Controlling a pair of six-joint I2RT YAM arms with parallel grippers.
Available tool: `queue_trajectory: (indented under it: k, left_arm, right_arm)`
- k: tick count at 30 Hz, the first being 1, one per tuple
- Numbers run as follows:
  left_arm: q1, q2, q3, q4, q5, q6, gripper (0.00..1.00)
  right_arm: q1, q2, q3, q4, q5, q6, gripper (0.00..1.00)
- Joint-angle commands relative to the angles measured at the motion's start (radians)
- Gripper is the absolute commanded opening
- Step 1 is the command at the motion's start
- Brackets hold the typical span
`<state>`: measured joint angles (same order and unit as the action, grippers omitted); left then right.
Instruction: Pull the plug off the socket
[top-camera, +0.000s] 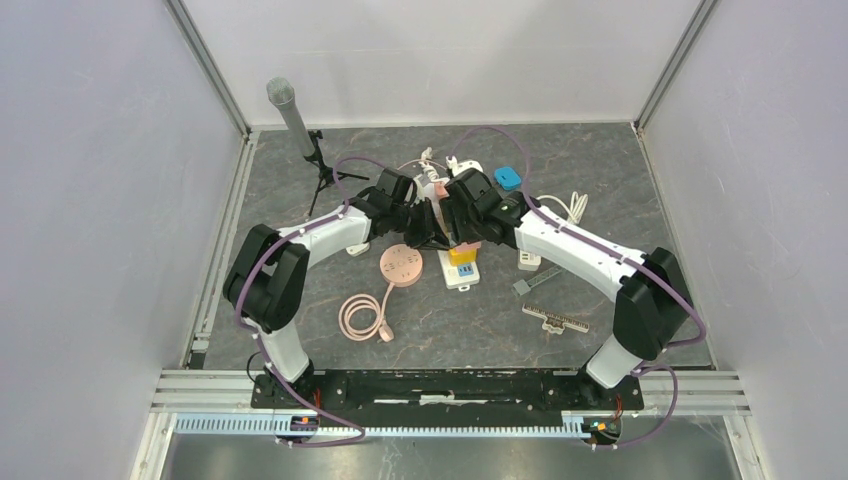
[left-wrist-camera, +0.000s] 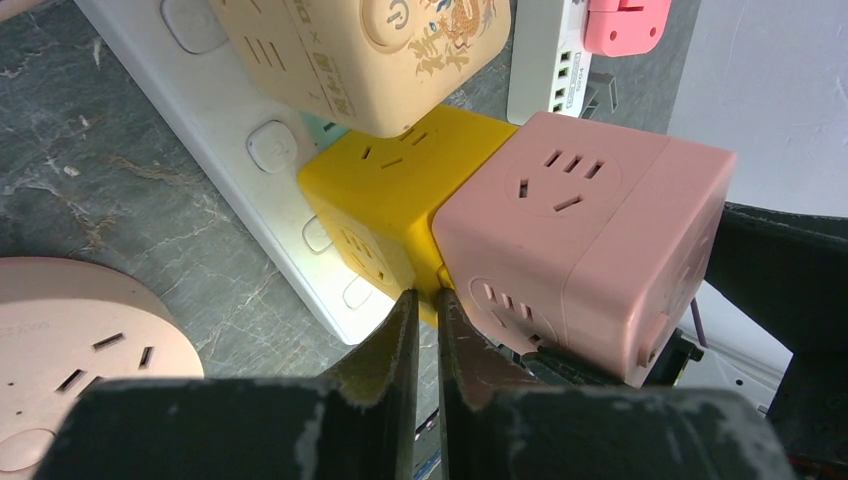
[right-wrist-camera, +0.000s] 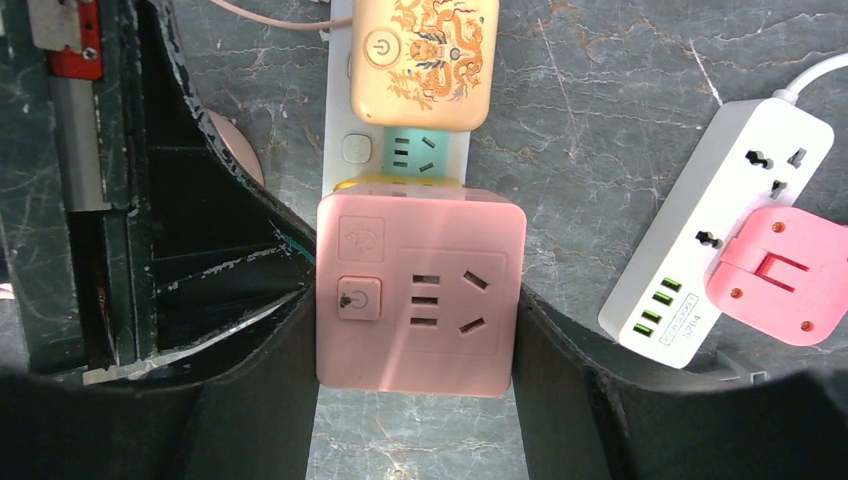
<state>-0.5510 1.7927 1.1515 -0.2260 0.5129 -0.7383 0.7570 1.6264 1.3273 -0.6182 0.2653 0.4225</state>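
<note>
**Gripping of pink cube plug, stacked on yellow cube socket**

The pink cube plug (right-wrist-camera: 420, 290) was seated on the yellow cube socket (left-wrist-camera: 390, 190), which itself sat on the white power strip (left-wrist-camera: 190, 90) lying on the tabletop (right-wrist-camera: 600, 80). The plug's outlet face, with its power button, pointed upward at the right wrist camera. Being near cubic, it showed no clear long axis. The strip's long axis ran roughly from near to far as seen from the arms' bases.

The right end effector (right-wrist-camera: 420, 375) was clamped on the plug, one finger flat against each opposite side wall. The left end effector (left-wrist-camera: 425, 300) had its fingers drawn together with only a slit between them. Its tips sat at the seam where plug met yellow socket.

A cream cube (right-wrist-camera: 425, 60) with a dragon motif occupied the strip further along. A second white strip (right-wrist-camera: 720, 230) carrying a pink adapter (right-wrist-camera: 775, 275) lay to one side, apart. A round pink socket (left-wrist-camera: 70, 340) lay near the first strip.
</note>
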Motion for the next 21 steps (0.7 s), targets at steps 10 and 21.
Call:
queue_trajectory:
  k: [10,21]
  left_arm:
    - [0.009,0.114,-0.088,-0.166,-0.180,0.109,0.14]
    - [0.016,0.122,-0.101,-0.164,-0.174,0.097,0.14]
  right_arm:
    - [-0.067,-0.162,0.004,0.256,-0.115,0.011,0.00]
    - [-0.014,-0.138,0.078,0.230,-0.065,-0.035,0.00]
